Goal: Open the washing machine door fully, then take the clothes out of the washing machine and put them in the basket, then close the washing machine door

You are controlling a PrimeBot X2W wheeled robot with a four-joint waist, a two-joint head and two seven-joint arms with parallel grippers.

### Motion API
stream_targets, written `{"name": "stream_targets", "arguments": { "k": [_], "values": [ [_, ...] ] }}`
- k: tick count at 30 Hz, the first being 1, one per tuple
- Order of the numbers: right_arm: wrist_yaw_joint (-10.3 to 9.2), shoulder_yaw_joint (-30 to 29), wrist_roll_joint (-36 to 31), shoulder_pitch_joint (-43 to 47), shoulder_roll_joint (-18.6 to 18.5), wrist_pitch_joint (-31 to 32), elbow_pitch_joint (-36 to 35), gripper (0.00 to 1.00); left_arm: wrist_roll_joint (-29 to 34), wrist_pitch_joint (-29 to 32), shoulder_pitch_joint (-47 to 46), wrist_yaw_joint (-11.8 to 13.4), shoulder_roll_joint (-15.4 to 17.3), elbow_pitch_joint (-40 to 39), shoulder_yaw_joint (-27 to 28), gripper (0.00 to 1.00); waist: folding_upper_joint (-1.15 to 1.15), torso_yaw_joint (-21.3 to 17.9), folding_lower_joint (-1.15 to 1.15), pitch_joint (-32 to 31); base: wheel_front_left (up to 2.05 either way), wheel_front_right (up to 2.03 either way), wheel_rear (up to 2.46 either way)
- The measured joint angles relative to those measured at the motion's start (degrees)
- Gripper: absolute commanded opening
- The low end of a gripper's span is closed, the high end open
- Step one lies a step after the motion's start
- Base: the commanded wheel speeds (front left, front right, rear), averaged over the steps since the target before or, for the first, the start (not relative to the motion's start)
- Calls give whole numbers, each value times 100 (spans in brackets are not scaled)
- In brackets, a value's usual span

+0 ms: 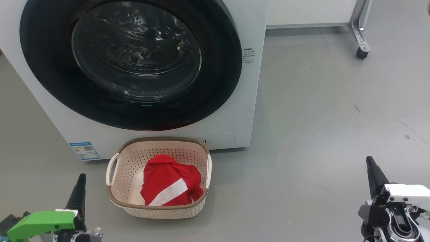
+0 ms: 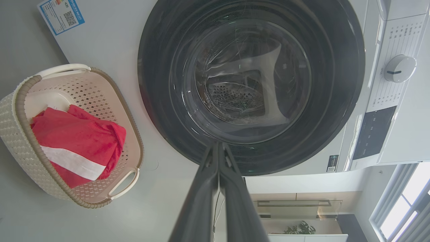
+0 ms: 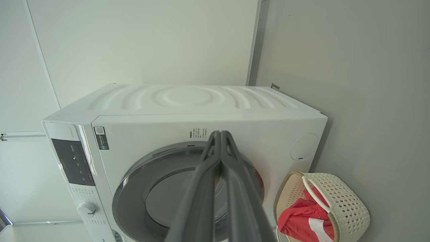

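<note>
The left gripper point(image 1: 81, 183) sits at the lower left of the head view, its two long dark fingers pressed together into a single point, holding nothing, with a bright green cover point(image 1: 40, 222) on the arm behind it. Through the left wrist camera the same closed fingers point at the lower rim of the washing machine door point(image 1: 131, 64) without touching it. The right gripper point(image 1: 372, 169) sits at the lower right of the head view, well apart from everything else, its fingers likewise closed tight and empty, with a white housing point(image 1: 408, 193) behind it. Between the two grippers, nearer the left one, the basket point(image 1: 158, 139) stands on the grey floor point(image 1: 319, 117): cream plastic with perforated sides, a brown woven-look rim and a handle on each side. The clothes point(image 1: 171, 185) lie inside it, a bunched heap of bright red fabric with a broad white stripe, resting toward the basket's right half. The basket's far edge is just beside the foot of the washing machine point(image 1: 250, 101), a big white front-loader. Above the basket, the round glossy black door lies flush against the machine's front, shut, and the perforated steel drum shows through its bulging glass window. A small blue label point(image 1: 85, 150) is at the machine's lower left corner, and a block of printed text point(image 1: 248, 55) is to the right of the door. The left wrist view shows a white dial point(image 2: 399, 69) and a dark control panel point(image 2: 374, 132). Far right, a metal leg on a caster point(image 1: 362, 50) stands on the floor.
</note>
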Motion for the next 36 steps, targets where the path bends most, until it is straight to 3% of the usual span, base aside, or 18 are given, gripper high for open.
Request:
{"name": "stream_targets", "arguments": {
  "k": [36],
  "values": [
    [0,-23,-1,0,7,1,-4,0,7,33,-3,-1,-5,-9,31,0,0,0,0,2,0,0,0]
  ]
}}
